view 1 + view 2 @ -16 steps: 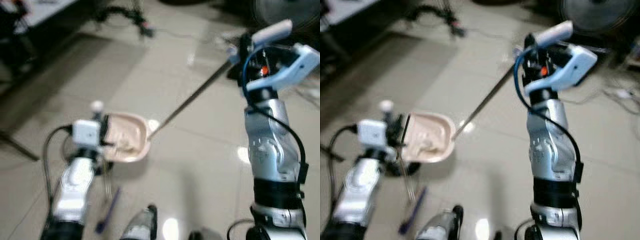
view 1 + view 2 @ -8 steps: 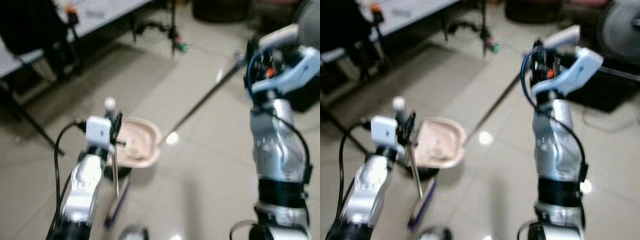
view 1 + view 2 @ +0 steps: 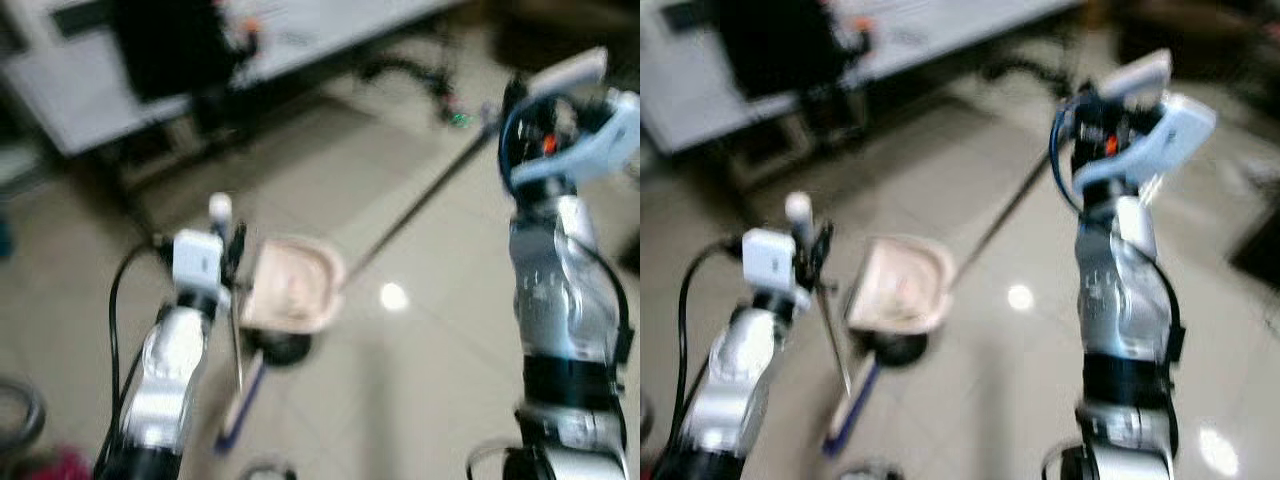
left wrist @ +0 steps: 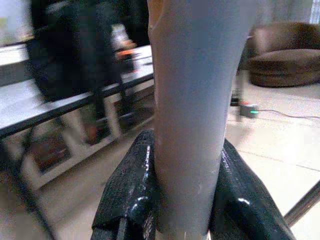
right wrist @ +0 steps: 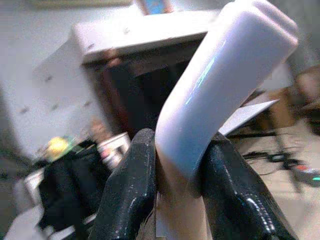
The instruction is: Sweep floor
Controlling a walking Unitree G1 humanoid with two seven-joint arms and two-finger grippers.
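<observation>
Left gripper fingers clamped the dustpan handle; right gripper [image 4: 187, 200] fingers clamped the broom [image 3: 293, 296] handle; sweeping appeared unfinished.

A glossy pale tiled floor [image 3: 420, 340] with bright light spots runs back to a long white table [image 3: 300, 40] along the far edge of the room, dark shapes beneath it, cables [image 3: 410, 70] nearby, and a brown sofa [image 4: 285, 65] beyond.

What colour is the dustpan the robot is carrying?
The dustpan is pale pink or beige, on a long dark handle; clearest in the left eye view.
</observation>
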